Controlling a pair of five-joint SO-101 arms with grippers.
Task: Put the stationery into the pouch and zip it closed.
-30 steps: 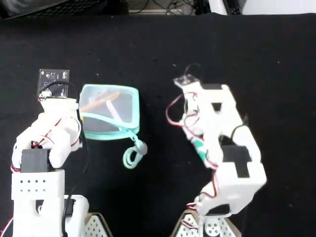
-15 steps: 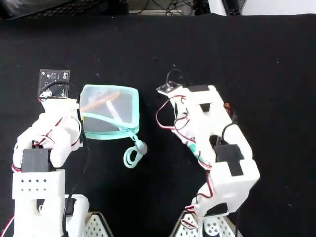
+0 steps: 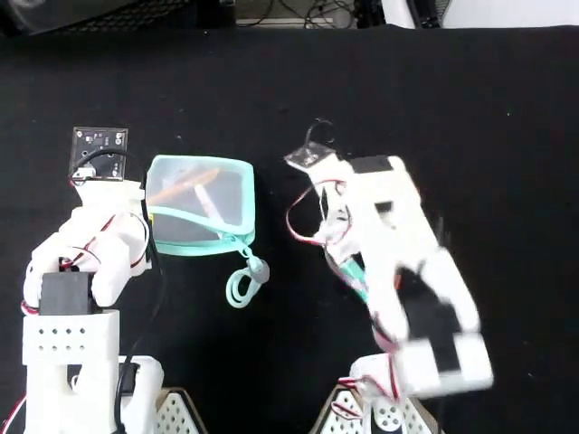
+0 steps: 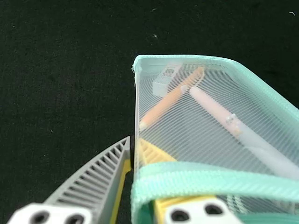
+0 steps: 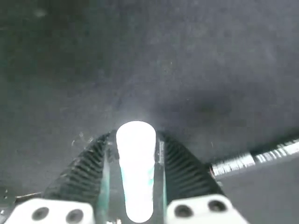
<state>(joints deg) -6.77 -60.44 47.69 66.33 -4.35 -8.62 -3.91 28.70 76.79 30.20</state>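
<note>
Right arm: over the past second its wrist end has risen a little and shifted slightly sideways.

The right gripper is clamped on a white-and-teal stick; whether it is a pen or a glue stick we cannot tell. It is above bare desk, well apart from the pouch.

The pouch has not shifted. It lies in the left half of the desk, with its zip loop trailing toward the near edge.

The left gripper pinches the pouch's rim, with the yellow finger inside the mouth and the grey finger outside, holding it open as before.

Inside the pouch are a pencil, an eraser and a pen.

We judge this to be the carry of another item. Insertion and zipping are both yet to be done.
</note>
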